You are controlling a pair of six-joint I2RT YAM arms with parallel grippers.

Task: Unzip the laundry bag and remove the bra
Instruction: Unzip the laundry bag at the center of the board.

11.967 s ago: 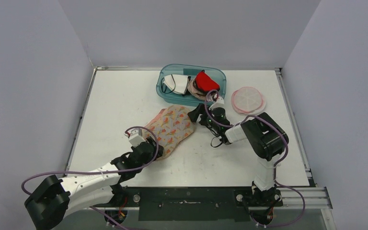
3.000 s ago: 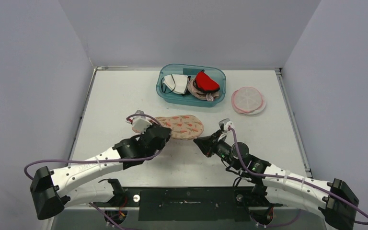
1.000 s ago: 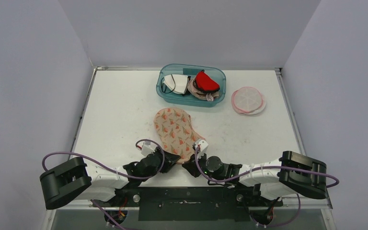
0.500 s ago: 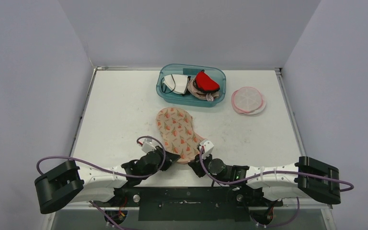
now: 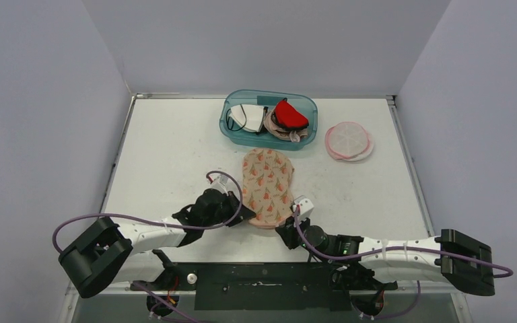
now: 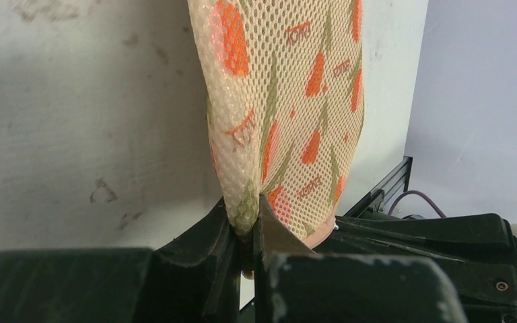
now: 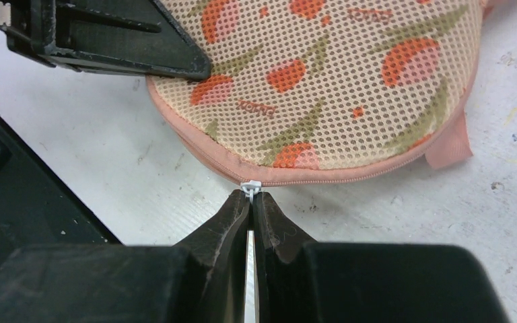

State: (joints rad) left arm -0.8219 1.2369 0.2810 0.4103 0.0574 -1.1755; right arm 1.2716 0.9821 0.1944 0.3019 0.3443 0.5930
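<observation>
The laundry bag (image 5: 267, 186) is a beige mesh pouch with orange and green print and a pink zipper edge, lying mid-table. My left gripper (image 5: 237, 217) is shut on a pinch of its mesh (image 6: 246, 212) at the near left side. My right gripper (image 5: 284, 232) is shut on the white zipper pull (image 7: 250, 186), which sits on the pink zipper seam (image 7: 323, 176) at the bag's near edge. The seam to the right of the pull looks closed. The bra is hidden inside the bag.
A teal bin (image 5: 232, 131) holding white, red and beige garments stands at the back centre. A round pink-rimmed white mesh pouch (image 5: 349, 140) lies to its right. The black base rail (image 5: 262, 276) runs along the near edge, close behind both grippers.
The bag has shifted right and turned more upright since a second ago. The left gripper closed on its mesh. The right gripper moved right along with the zipper pull.
</observation>
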